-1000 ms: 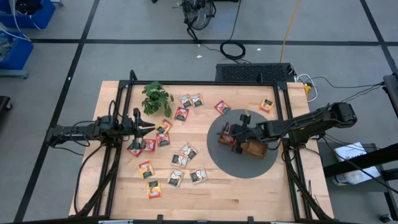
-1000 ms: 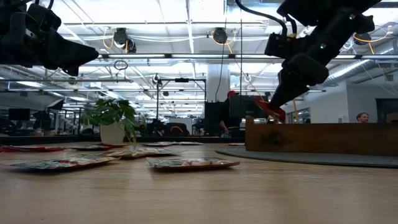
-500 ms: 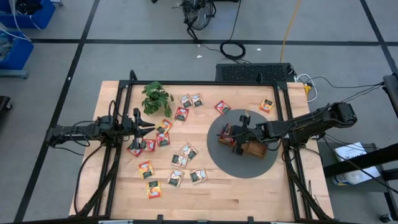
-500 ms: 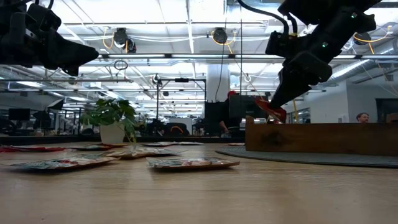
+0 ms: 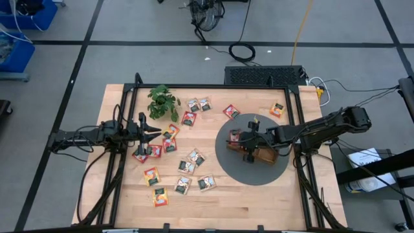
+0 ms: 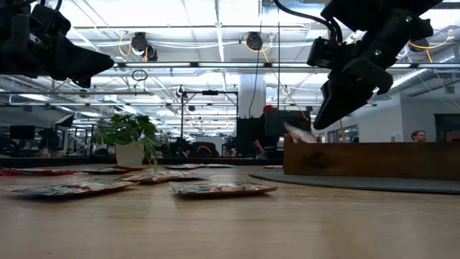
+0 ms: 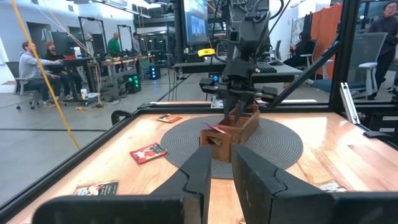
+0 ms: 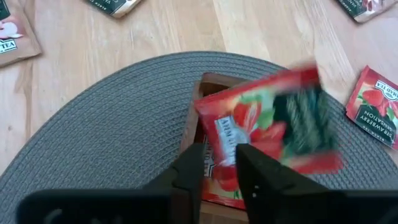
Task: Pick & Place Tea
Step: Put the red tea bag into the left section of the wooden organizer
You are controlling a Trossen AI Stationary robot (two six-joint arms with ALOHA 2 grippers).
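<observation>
The right gripper (image 5: 246, 144) hovers over the near end of the wooden tray (image 5: 262, 154), which stands on the round grey mat (image 5: 272, 171). Its fingers (image 8: 186, 174) stand a narrow way apart, and a red sachet (image 8: 264, 127) shows just past them, blurred and tilted over the tray's end compartment. It looks to be loose and dropping, not gripped (though from the wrist view alone I cannot be sure it is clear of the pads). In the low view a pale sachet (image 6: 298, 133) hangs just under the gripper, at the tray's upper edge.

By my judgement this is the release of one sachet into the tray, so the task is at an early stage. Whether other sachets already lie in the tray cannot be told, as the arm covers much of it.

Much is left: most of the tea sachets (image 5: 187, 165) lie scattered on the bare wooden table (image 5: 259, 207), well apart from the right gripper, between the mat and the left arm. A few more lie beyond the mat, near the small plant (image 5: 163, 100).

The left gripper (image 5: 155, 132) waits above the sachets near the plant, its fingers (image 7: 202, 171) close together and holding nothing.
</observation>
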